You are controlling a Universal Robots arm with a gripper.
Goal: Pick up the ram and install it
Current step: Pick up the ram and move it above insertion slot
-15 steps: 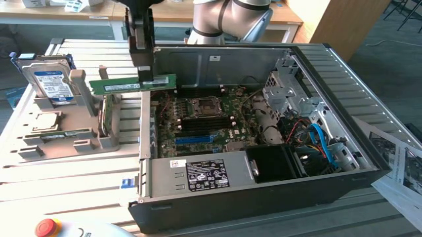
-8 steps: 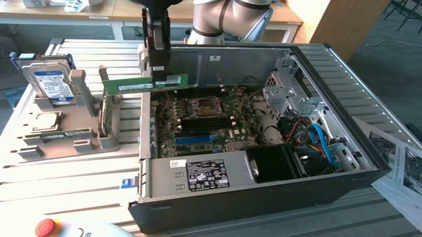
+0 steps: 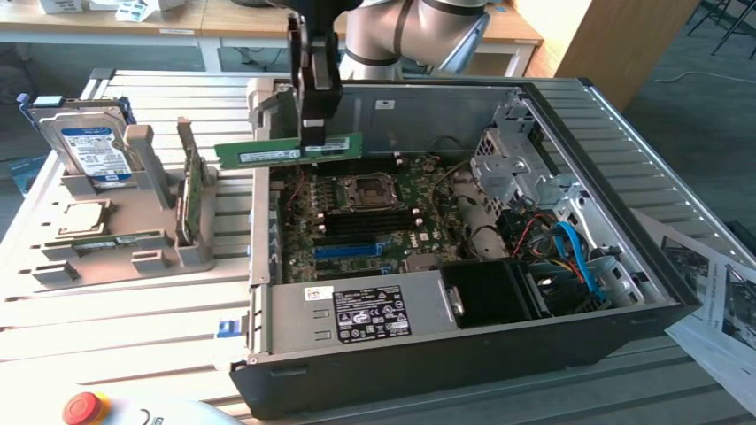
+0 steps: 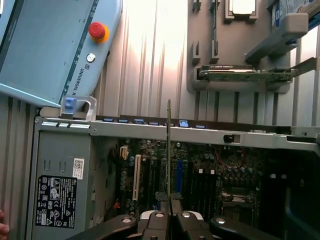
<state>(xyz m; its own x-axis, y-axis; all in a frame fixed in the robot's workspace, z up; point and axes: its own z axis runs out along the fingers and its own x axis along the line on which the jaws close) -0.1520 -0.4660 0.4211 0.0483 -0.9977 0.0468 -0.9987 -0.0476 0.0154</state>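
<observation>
Ram (image 3: 287, 152): thin green circuit board with a whitish paper label; gripper (image 3: 315, 142): matt black. Case (image 3: 473, 354): matt black outer shell and bare grey sheet metal inside, around a green motherboard (image 3: 366, 212) with a blue plastic slot (image 3: 354, 250); the power supply (image 3: 301, 328) is dull grey metal bearing a black printed label. Table (image 3: 142, 328): ribbed, pale metal slats carrying a matt grey plastic holder (image 3: 119, 257), a shiny metal hard drive (image 3: 85, 142), printed paper sheets (image 3: 721, 301) and a smooth light-grey plastic pendant (image 4: 45, 45) with a glossy red button (image 4: 97, 30).
</observation>
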